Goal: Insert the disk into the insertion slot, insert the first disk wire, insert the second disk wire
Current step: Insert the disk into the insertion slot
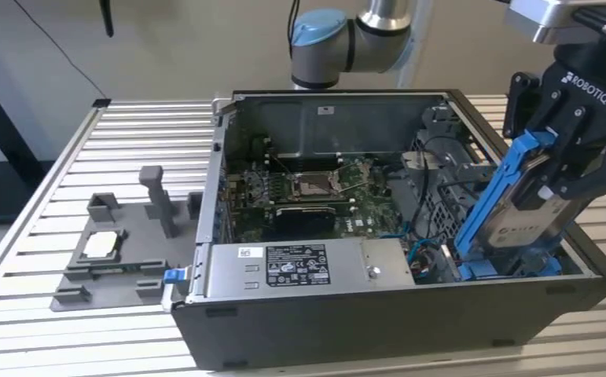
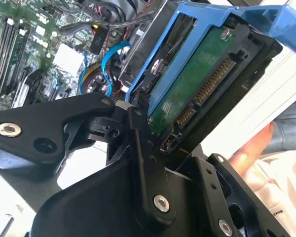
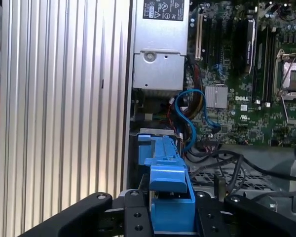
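One hand (image 1: pixel 575 174) is gripping one disk (image 1: pixel 530 224), its fingers closed on the blue carrier's two sides, at the exterior view's right. The disk is hanging tilted over the right end of one open computer case (image 1: pixel 387 322), its lower end dipping just inside the rim. One grey power-supply box (image 1: pixel 303 267) is lying along the case's near wall, with one motherboard (image 1: pixel 314 192) behind it. One grey fixture plate (image 1: pixel 114 263) is sitting on the slatted counter (image 1: pixel 124 133) at the exterior view's left.

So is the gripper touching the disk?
Touching. The exterior view shows the gripper clamping the disk between its fingers, with no gap visible.
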`<action>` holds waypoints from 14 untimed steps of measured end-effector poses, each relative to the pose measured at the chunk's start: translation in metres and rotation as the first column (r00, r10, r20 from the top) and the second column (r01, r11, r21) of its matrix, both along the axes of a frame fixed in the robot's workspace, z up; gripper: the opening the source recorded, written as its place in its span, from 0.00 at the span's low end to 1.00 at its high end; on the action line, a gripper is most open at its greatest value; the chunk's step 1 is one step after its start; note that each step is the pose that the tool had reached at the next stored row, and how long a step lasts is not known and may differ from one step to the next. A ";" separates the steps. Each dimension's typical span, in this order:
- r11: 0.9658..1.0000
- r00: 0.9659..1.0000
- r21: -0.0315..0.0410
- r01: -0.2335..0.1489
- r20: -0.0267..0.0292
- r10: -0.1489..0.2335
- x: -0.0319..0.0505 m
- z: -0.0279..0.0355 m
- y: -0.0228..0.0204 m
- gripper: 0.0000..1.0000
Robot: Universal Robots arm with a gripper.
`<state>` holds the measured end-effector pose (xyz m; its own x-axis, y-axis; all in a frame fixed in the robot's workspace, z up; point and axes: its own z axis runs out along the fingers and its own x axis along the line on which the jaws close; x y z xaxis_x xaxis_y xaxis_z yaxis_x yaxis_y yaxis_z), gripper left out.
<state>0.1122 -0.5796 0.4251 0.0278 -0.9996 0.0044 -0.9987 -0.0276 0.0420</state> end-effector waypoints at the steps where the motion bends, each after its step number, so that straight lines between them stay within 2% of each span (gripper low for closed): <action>1: 1.000 1.000 0.000 0.000 0.000 0.000 0.0004 -0.0014 0.0000 0.33; 7: 1.000 1.000 0.000 0.000 0.000 0.000 0.0016 -0.0101 0.0010 0.33; 11: 1.000 1.000 0.001 0.002 0.000 -0.002 0.0020 -0.0156 0.0048 0.33; 14: 1.000 1.000 0.000 0.004 0.000 -0.004 0.0024 -0.0169 0.0068 0.33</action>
<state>0.1146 -0.5728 0.4082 0.0237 -0.9997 0.0045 -0.9988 -0.0235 0.0420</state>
